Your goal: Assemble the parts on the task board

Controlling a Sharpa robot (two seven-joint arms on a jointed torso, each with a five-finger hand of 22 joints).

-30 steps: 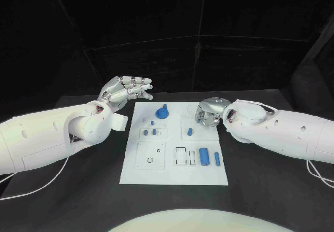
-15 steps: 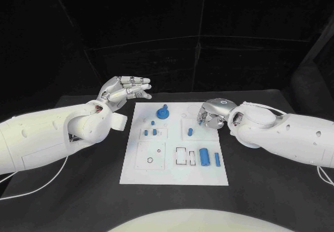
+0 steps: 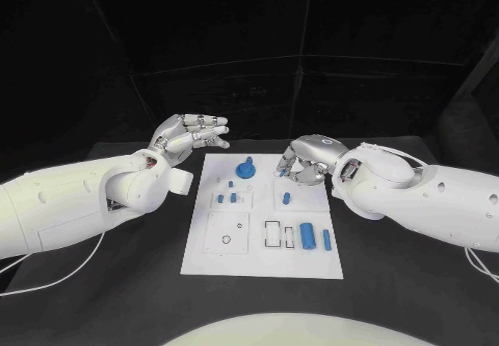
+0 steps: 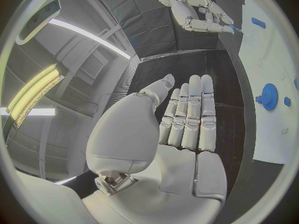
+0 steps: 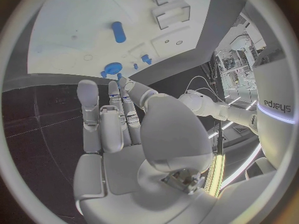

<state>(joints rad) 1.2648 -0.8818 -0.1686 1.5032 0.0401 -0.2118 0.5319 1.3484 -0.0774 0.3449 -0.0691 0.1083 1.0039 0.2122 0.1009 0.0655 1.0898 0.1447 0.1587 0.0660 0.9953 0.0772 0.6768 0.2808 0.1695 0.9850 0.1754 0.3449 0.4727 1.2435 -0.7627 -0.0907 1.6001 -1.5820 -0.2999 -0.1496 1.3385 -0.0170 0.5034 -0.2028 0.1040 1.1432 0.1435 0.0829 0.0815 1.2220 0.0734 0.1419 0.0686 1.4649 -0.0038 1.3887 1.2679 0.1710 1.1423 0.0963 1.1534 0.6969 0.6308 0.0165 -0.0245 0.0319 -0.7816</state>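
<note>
As we see the board: white task board [image 3: 301,263] lies flat mid-worktop [image 3: 395,288], with recesses and blue parts.
Parts: a round wheel-like part [image 3: 245,170] stands at the far end; a thick cylinder [image 3: 307,234] lies nearer us.
Right hand [image 3: 303,162]: hovers over the far right of the board, fingertips pinching a small blue part [image 3: 280,173].
Left hand [image 3: 192,133]: raised beyond the far left corner, fingers loosely spread, holding nothing.
</note>
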